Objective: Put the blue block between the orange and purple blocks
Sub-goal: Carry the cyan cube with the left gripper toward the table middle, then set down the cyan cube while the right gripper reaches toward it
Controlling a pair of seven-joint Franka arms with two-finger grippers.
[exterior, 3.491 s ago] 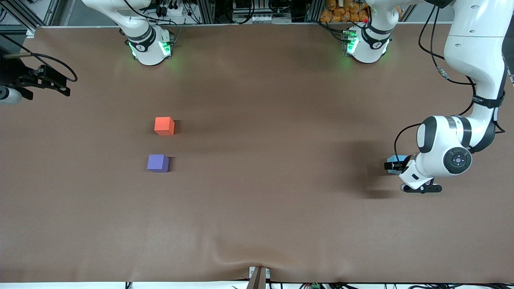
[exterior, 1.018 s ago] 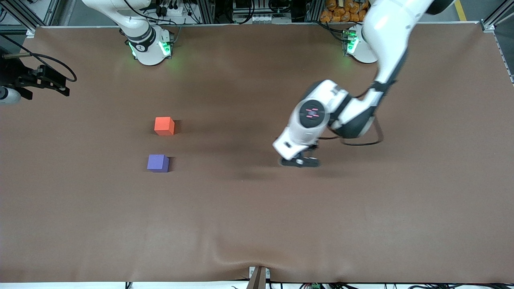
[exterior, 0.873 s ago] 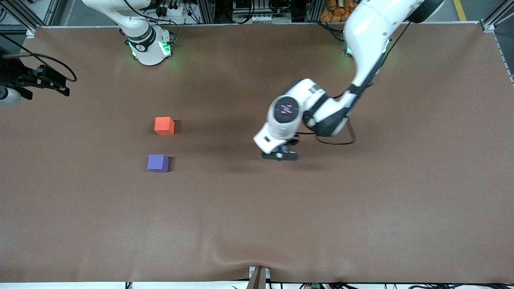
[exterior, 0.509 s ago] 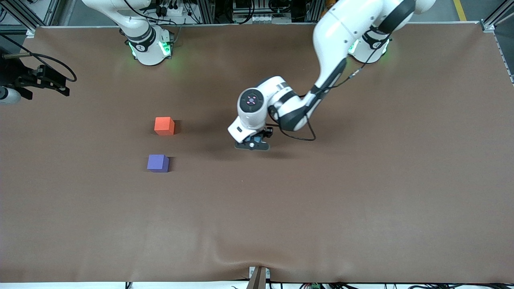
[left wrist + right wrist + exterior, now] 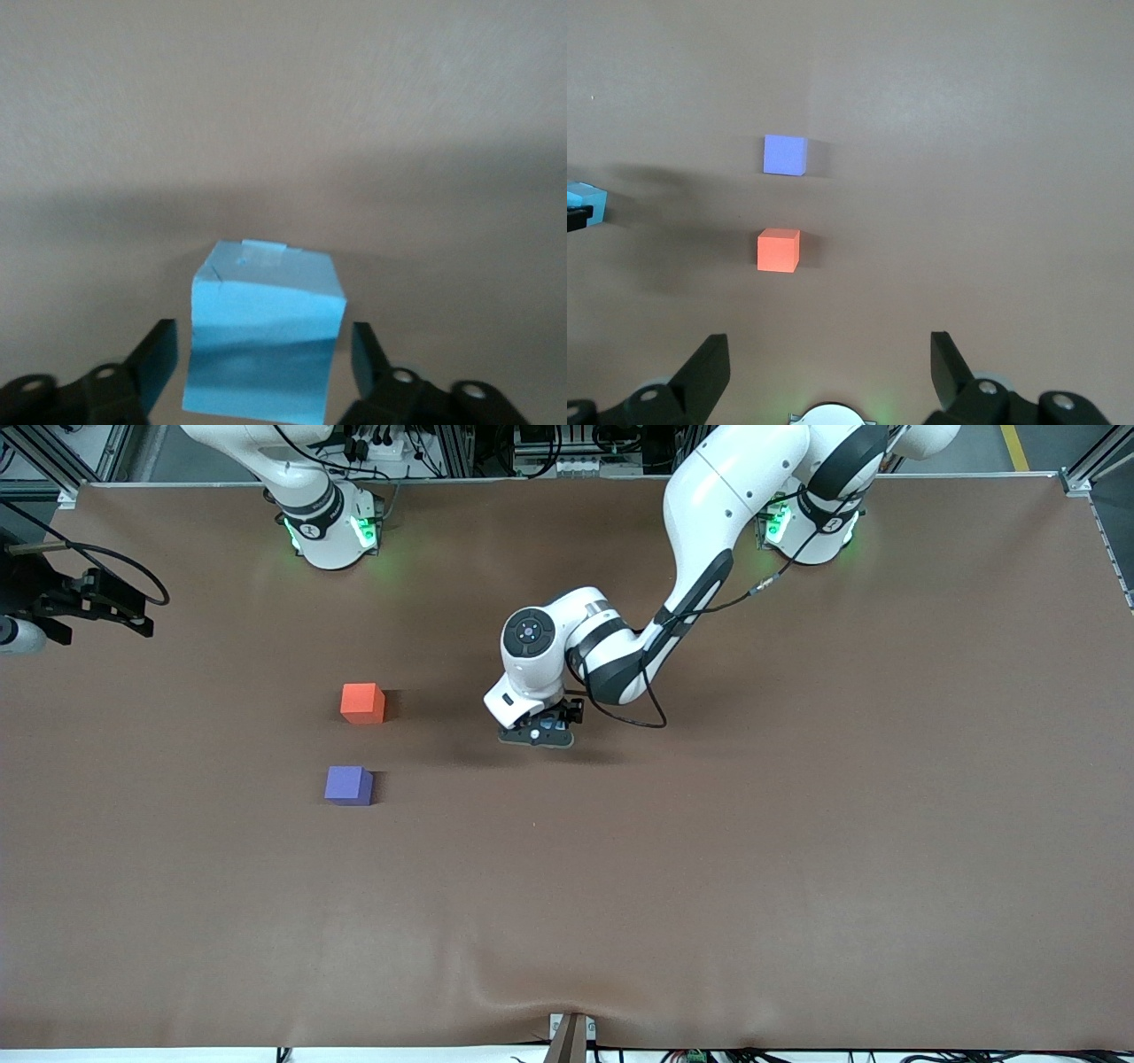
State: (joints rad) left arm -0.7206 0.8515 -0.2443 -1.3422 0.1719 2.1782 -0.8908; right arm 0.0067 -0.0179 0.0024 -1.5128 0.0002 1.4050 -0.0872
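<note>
Right end effector (image 5: 828, 367): raised near the bench's right-arm end, fingers spread wide, nothing between them, arm waiting. Orange block (image 5: 362, 703) and purple block (image 5: 348, 786) sit on the bench (image 5: 797, 850), apart with a gap between them; purple is nearer the front edge, orange nearer the edge where the bases stand. Both lie toward the right arm's end. Left end effector (image 5: 537, 732): up over mid-bench, toward the left arm's end from the pair, fingers (image 5: 158, 363) pinching the sky-blue block (image 5: 264, 345) by two of its sides, block clear of the surface.
</note>
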